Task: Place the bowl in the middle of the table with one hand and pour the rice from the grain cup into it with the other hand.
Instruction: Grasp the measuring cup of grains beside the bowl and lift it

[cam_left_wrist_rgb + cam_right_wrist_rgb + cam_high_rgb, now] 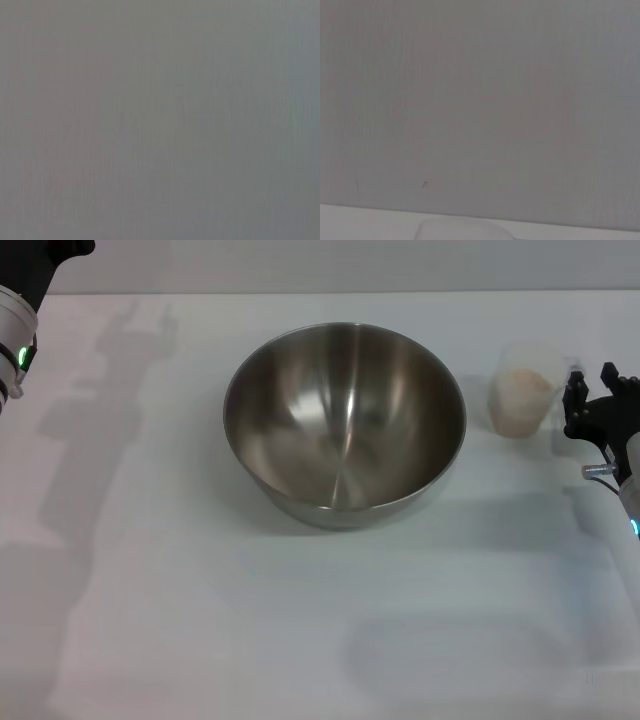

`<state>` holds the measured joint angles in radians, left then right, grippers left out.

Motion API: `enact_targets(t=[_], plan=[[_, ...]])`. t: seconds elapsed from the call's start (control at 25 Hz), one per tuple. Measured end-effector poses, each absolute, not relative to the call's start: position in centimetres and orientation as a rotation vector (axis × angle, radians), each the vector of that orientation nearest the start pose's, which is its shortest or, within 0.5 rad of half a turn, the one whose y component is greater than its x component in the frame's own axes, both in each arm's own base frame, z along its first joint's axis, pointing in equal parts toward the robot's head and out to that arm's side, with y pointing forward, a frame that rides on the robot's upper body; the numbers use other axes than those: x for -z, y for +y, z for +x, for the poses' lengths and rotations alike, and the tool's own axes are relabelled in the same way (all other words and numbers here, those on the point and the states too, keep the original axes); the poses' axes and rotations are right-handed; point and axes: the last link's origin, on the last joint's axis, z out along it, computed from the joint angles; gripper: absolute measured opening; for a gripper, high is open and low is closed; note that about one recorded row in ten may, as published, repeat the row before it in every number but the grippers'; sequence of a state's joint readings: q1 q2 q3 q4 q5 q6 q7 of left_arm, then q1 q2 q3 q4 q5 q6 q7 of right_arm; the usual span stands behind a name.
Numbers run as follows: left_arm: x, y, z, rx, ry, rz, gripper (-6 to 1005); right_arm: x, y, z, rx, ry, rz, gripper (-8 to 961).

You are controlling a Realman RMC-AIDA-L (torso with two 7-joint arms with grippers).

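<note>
Centrally, one bowl (345, 425) sat empty on the table (200, 620). One grain cup (521, 390) of rice (519, 400) stood just beside the right gripper (590, 400), untouched; fingers about half open. Left gripper (20, 300) parked far off.

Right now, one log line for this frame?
bowl: mid-table, empty | cup: upright, rice inside, right of bowl | right gripper: beside cup, not holding | left gripper: far left corner, parked
</note>
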<state>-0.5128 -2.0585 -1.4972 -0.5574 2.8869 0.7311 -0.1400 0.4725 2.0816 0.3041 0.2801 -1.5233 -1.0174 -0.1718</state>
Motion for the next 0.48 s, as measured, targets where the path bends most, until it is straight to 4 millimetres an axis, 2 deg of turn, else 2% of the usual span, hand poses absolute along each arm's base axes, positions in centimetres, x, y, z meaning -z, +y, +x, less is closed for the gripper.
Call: enact_targets(t=[0.4,0.48], plan=[[-2.40,42.17,-24.84,0.757,-0.472,-1.599,450,5.01,32.82,33.61,-0.436,0.638,-1.604,24],[-2.42,42.13,-24.87,0.758,-0.472,-1.598,450,5.07,32.82,33.56,-0.437,0.635,-1.609,20]])
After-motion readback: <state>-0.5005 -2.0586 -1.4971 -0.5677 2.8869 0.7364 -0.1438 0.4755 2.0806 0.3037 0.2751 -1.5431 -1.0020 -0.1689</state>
